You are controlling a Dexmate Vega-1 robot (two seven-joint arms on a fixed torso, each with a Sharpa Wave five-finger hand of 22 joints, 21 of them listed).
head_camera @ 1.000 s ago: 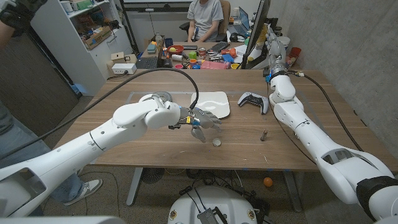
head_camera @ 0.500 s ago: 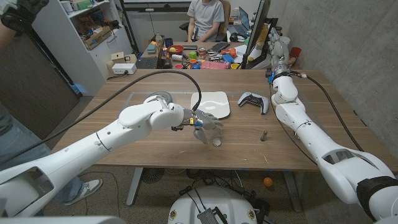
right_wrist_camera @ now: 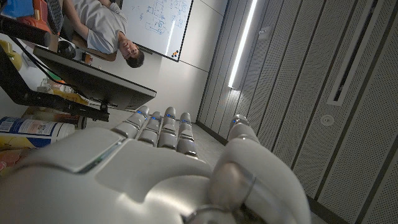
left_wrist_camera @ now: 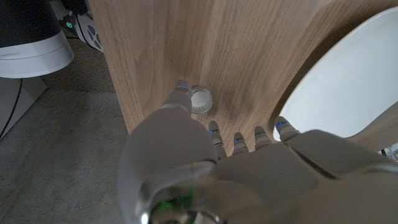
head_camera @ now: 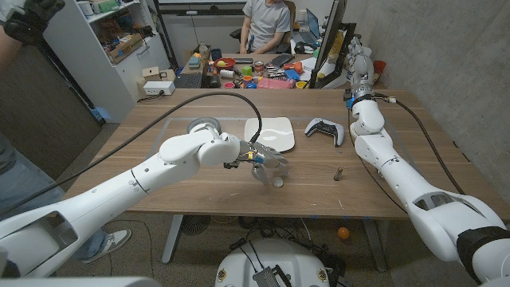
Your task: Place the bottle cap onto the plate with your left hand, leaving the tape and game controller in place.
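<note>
Left hand (head_camera: 267, 162) spread, fingertip at bottle cap (left_wrist_camera: 201, 99), cap in plain view overhead.

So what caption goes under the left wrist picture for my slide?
The left hand reaches down to the bottle cap near the table's edge, with the white plate close by.

A: What are the arms like?
B: Glossy white rounded shells, dark seams at the joints, with a thick black cable (head_camera: 171, 104) running along the left one.
A: And the hands?
B: The left hand (head_camera: 265, 162) and right hand (right_wrist_camera: 168, 168) are pale grey, their fingers (left_wrist_camera: 237, 141) marked with small blue dots.
</note>
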